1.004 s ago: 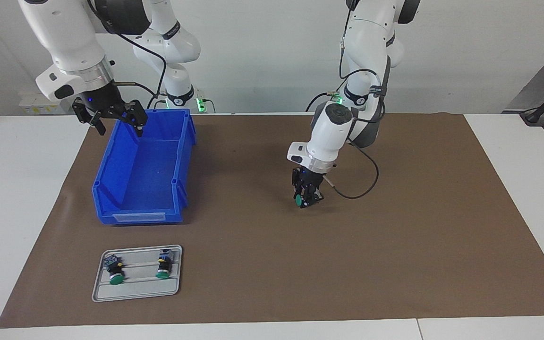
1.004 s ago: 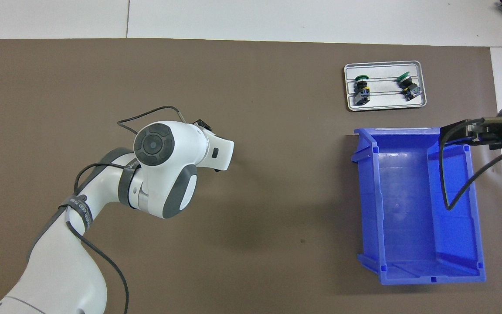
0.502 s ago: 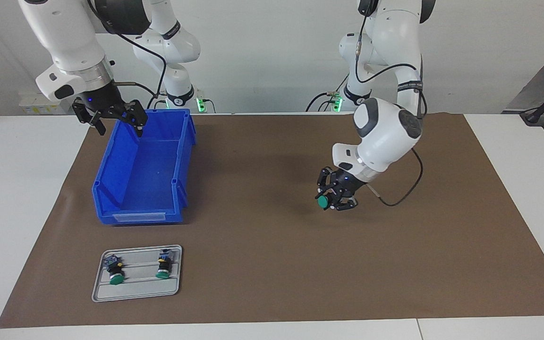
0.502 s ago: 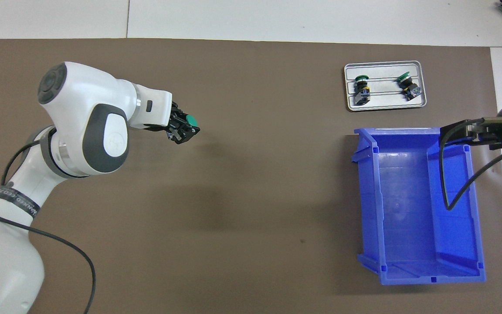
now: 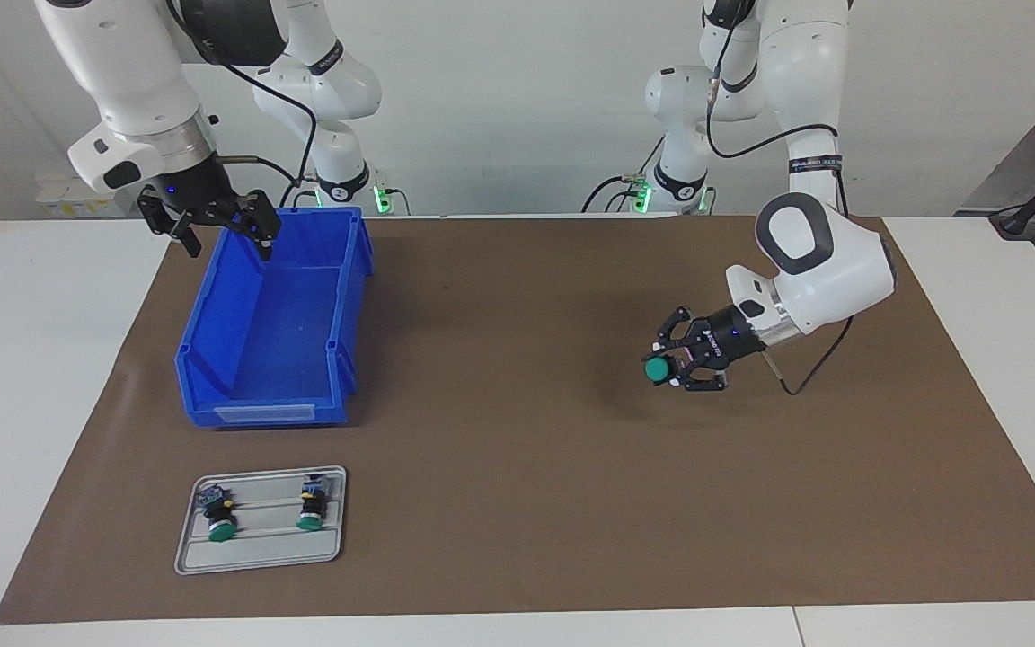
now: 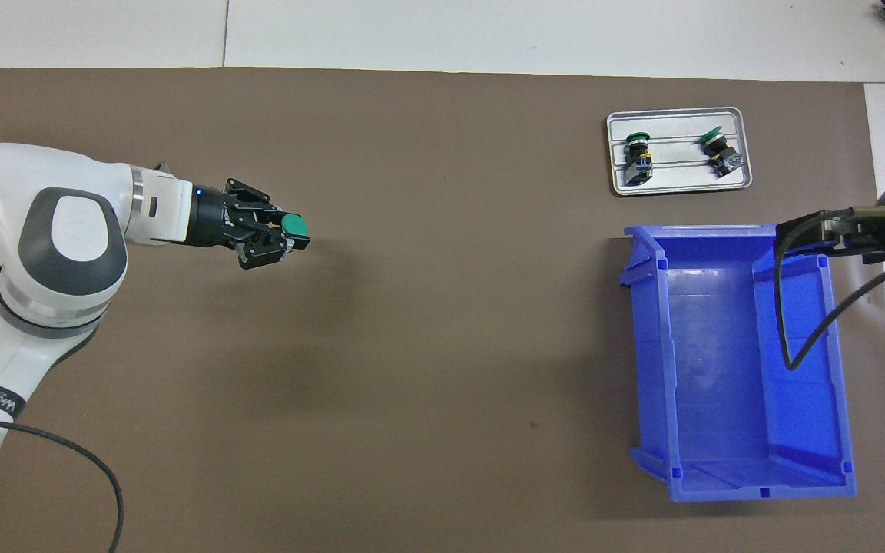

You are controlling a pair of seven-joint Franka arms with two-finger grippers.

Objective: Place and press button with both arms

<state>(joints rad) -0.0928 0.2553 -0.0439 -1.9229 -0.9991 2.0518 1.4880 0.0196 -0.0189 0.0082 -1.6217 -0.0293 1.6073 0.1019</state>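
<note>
The button (image 5: 659,369) is held sideways in the left hand (image 5: 681,363) above the mat (image 5: 517,503), its green cap pointed toward the right hand (image 5: 223,230), which is spread wide above the bin's (image 5: 270,337) corner.

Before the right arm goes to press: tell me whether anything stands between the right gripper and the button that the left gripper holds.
Nothing visible does. The left gripper holds the button above bare brown mat. The right gripper hangs open over the blue bin, at its end nearer to the tray. Between them lies only open mat; the bin's wall sits below the gripper.
</note>
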